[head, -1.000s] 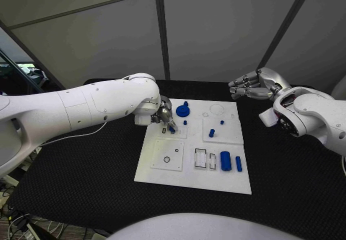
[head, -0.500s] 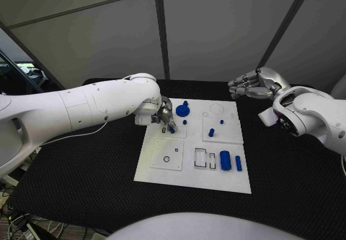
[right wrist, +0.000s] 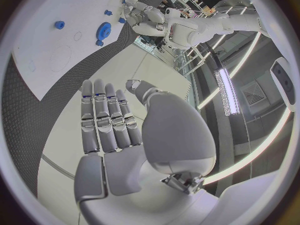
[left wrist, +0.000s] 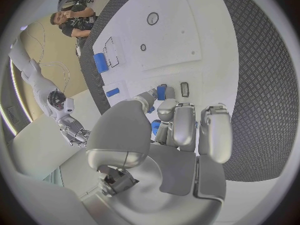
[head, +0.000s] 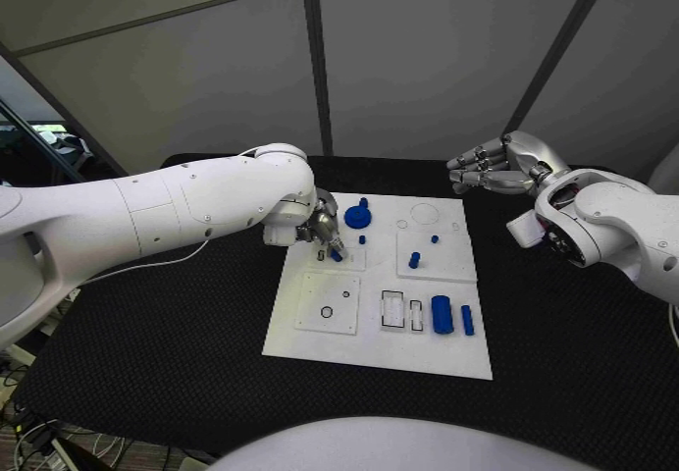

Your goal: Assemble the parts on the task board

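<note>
Here, black table point(head: 170, 324), white task board point(head: 371, 343), left hand point(head: 323, 234) fingers pinching blue part point(head: 337, 254), right hand point(head: 496, 165) fingers apart.

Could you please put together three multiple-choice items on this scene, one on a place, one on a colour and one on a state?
1. Where is the left hand?
A. Over the far left part of the task board
B. Off the table, to the right
C. At the board's near right corner

2. What colour is the large cylinder lying near the board's right edge?
A. Red
B. Blue
C. Yellow

3. How is the right hand?
A. Gripping the cylinder
B. Pressing on the board
C. Holding nothing, raised beyond the board's far right corner

Answers:
1 A, the head view shows its fingers over the board's far left part, with a small blue piece at their tips.
2 B, it is blue like the other parts.
3 C, the right wrist view shows its fingers straight and nothing in them.
</note>
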`<state>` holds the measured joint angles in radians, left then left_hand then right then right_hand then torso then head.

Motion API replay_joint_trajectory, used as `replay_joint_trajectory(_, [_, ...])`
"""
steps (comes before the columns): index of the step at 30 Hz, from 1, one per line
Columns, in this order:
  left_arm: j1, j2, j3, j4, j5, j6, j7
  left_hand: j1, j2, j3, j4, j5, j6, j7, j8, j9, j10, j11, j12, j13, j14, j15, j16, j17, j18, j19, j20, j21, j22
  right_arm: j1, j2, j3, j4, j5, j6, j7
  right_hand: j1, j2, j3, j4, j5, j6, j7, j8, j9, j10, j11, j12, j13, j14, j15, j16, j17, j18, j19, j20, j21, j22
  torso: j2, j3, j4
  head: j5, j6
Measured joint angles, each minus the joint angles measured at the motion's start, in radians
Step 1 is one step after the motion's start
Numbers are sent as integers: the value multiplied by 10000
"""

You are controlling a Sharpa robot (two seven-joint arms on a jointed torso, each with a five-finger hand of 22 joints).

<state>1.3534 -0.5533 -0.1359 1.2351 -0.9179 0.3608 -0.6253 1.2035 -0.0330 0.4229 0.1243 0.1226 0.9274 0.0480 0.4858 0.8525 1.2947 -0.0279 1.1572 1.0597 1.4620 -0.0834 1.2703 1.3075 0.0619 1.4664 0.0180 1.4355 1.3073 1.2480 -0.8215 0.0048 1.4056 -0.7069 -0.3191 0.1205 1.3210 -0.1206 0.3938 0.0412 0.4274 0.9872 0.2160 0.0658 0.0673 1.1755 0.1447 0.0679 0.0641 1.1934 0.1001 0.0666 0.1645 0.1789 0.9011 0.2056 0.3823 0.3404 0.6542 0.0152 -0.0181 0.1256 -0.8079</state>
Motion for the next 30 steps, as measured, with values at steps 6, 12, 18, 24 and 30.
replay_joint_trajectory(6, [-1,-1,0,2,-29,31,0,-37,-37,40,-18,0,-1,1,35,4,-1,2,0,0,0,0,0,0,0,0,0,0,0,0,5,0,0,0,3,0,0,0,0,0,0,0,0,0,0,0,0,0,0,0,0,0,1,-1,0,0,0,0,0,0,2,5,0])
replay_joint_trajectory(12, [-1,23,0,-9,-65,69,0,-35,-35,44,-22,-2,-2,2,35,17,-3,3,0,-1,0,0,0,0,0,0,0,0,0,0,6,0,0,0,5,1,0,0,0,0,0,0,0,0,0,0,0,0,0,0,0,0,1,0,0,0,0,1,3,0,2,14,-9])
replay_joint_trajectory(18, [-1,74,-6,-56,-117,87,0,-68,-2,58,-24,-4,-3,3,34,22,-4,4,0,-1,0,0,0,0,-1,0,0,0,0,0,-2,0,10,0,6,1,0,0,0,0,53,-33,-33,0,0,0,0,0,0,0,0,0,-15,-1,0,0,0,-21,4,5,2,-8,-15])
replay_joint_trajectory(24, [1,117,-22,-90,-160,97,0,-194,118,172,-36,-5,-2,2,31,50,28,37,0,0,0,0,0,0,0,0,0,0,0,0,-17,0,33,0,6,2,0,0,0,0,53,-33,-33,0,0,0,0,0,0,0,0,0,-14,-1,0,0,0,-21,4,10,2,-24,-20])
replay_joint_trajectory(30, [12,159,-56,-115,-243,97,-1,-611,87,543,-321,-10,56,-56,85,66,87,-14,46,54,0,0,0,0,0,0,0,0,0,0,-38,0,62,0,6,3,0,0,0,0,53,-33,-33,0,0,0,0,0,0,0,0,0,-14,-1,0,0,0,-20,4,13,2,-39,-8])
